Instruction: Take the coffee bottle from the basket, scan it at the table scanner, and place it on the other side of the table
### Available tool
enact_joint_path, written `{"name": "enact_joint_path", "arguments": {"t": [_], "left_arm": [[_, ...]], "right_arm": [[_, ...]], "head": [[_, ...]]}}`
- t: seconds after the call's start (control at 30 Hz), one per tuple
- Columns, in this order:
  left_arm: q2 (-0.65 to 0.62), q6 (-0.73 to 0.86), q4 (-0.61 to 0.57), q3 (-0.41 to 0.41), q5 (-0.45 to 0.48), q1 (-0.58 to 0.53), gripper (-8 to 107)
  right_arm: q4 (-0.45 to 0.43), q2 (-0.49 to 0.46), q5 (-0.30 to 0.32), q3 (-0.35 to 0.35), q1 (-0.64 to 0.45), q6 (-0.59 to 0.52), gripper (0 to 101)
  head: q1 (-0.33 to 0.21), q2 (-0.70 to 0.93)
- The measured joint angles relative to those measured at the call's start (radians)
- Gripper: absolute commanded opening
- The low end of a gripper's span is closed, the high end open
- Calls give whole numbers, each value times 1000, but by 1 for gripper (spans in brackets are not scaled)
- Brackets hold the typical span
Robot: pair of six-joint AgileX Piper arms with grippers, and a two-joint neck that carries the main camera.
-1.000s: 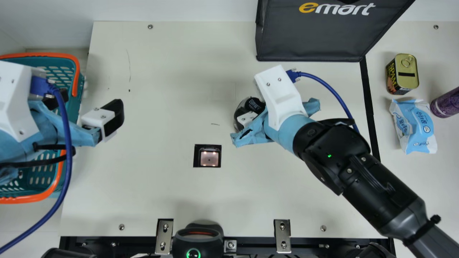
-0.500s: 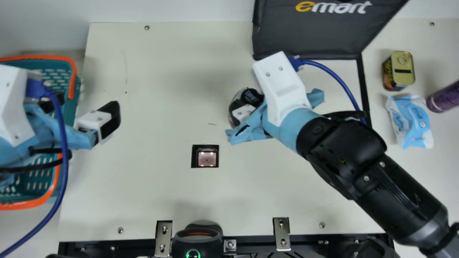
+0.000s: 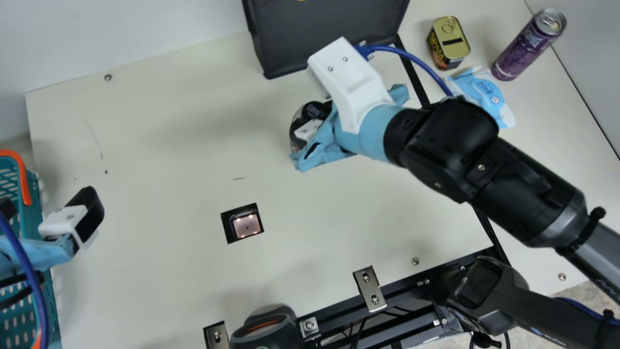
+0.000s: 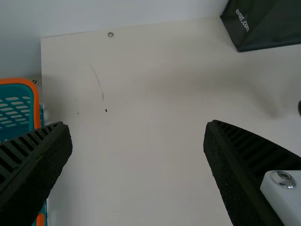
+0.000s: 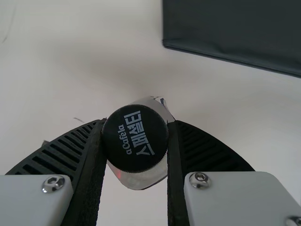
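Looks like a robotics lab mocked up as a shop checkout. Reads as checkout from the square scanner (image 3: 247, 226) let into a cream counter (image 3: 184, 140), the teal-and-orange basket (image 3: 24, 179) beside it, plus black shopping bag (image 3: 324, 36), meat tin (image 3: 453, 43), purple drink can (image 3: 528, 46) and blue-white packet (image 3: 484, 92). Reads as lab from the black robot arm (image 3: 523, 189), metal brackets (image 3: 370, 289), open black frame (image 3: 411, 291) and exposed cables (image 3: 358, 334), by a plain white wall (image 3: 121, 29).
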Motion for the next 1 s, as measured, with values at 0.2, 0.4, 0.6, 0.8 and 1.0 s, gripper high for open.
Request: {"name": "enact_joint_path", "arguments": {"t": [0.2,0.4,0.6,0.8,1.0], "left_arm": [[0,0,0,0,0,0,90],[0,0,0,0,0,0,90],[0,0,0,0,0,0,90],[0,0,0,0,0,0,90],[0,0,0,0,0,0,90]], "right_arm": [[50,-64,55,18,-149,-81,0],[107,-115,96,20,-320,-181,0],[176,-145,134,15,-500,-292,0],[253,-150,164,-2,-698,-414,0],[329,-134,178,-19,-905,-541,0]], "head": [[2,0],[0,0],[2,0],[2,0],[2,0]]}}
